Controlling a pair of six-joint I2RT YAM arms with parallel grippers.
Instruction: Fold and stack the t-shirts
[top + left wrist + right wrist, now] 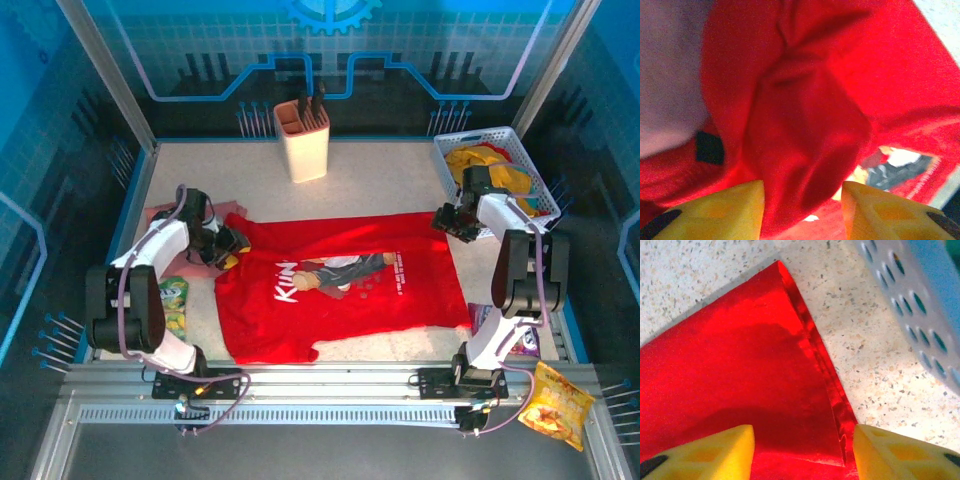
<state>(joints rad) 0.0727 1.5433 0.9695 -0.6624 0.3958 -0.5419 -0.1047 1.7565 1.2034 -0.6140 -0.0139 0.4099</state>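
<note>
Red t-shirt (pixel 300 322): matt cloth (table (pixel 380 182) speckled)

Bright red cloth t-shirt (pixel 400 300) glowing on a pale speckled tabletop (pixel 380 180)
Its chest graphic (pixel 335 275) is showing dark and white; a dusty pink cloth tee (pixel 155 213) is peeking left of it, mustard-yellow cloth tees (pixel 480 158) right.

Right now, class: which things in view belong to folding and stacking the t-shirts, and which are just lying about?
Belong to the job: red t-shirt; pink t-shirt; yellow t-shirts in the basket.
Just lying about: beige holder; green snack packet; orange snack packet.
</note>
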